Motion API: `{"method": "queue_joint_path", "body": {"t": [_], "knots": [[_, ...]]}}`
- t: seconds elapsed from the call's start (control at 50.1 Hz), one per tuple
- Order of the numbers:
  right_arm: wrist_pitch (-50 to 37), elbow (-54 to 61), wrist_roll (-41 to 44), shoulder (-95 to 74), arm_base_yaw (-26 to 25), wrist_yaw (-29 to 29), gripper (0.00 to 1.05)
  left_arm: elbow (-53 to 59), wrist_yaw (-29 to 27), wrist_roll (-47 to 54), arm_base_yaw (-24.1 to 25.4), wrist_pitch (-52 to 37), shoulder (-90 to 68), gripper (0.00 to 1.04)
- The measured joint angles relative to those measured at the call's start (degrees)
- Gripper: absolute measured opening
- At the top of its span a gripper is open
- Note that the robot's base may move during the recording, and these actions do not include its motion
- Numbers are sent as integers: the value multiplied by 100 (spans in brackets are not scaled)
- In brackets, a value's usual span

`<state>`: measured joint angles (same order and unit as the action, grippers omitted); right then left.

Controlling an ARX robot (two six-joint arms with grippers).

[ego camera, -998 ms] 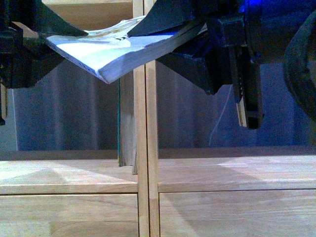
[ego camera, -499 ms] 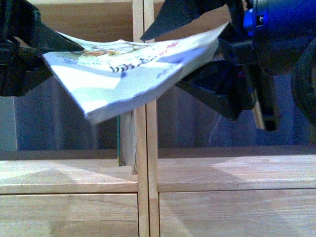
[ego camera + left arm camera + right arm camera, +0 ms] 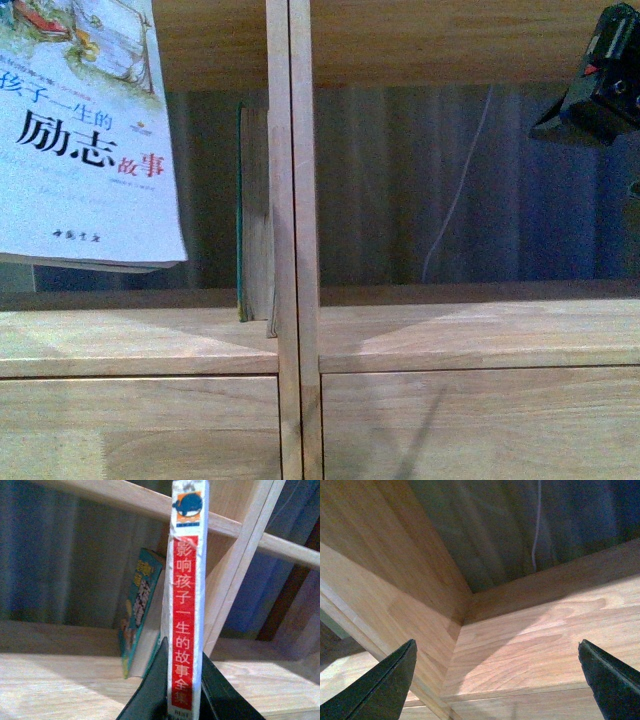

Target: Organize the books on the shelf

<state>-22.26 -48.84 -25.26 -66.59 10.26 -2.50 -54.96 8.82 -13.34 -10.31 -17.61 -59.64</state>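
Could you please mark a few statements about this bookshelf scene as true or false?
1. The left end effector grips the paperback at its spine. True.
2. The teal book lies flat on the shelf. False: it stands on end in the left compartment, against the central divider.
3. The right end effector holds a second book. False: its fingers are spread wide with nothing between them.
4. A thin pale cable hangs behind the right compartment. True.
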Motion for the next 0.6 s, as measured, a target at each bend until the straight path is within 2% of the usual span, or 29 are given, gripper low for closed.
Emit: {"method": "queue_joint_path", "body": {"t": [0.08, 0.12, 0.18, 0.279, 0.519, 0.559, 0.599], "knots": [[0, 0, 94, 15, 11, 37, 98, 15, -92, 922, 59, -66, -15, 7], [236, 2, 490, 85, 48, -315, 92, 37, -83, 1427, 122, -155, -22, 7], [293, 365, 1303, 315, 0, -636, 81, 55, -31, 2033, 280, -267, -63, 7], [-42, 1196, 2052, 756, -162, -586, 62, 59, 101, 2758, 662, -492, -247, 7], [-664, 2855, 2426, 1698, -487, -254, 10, 151, 542, 3851, 1558, -1648, -962, 7], [-704, 3010, 2452, 1810, -525, -229, 3, 151, 647, 3904, 1633, -1867, -1099, 7], [-739, 3191, 2476, 1945, -566, -195, 3, 151, 767, 3908, 1716, -2162, -1296, 7]]}}
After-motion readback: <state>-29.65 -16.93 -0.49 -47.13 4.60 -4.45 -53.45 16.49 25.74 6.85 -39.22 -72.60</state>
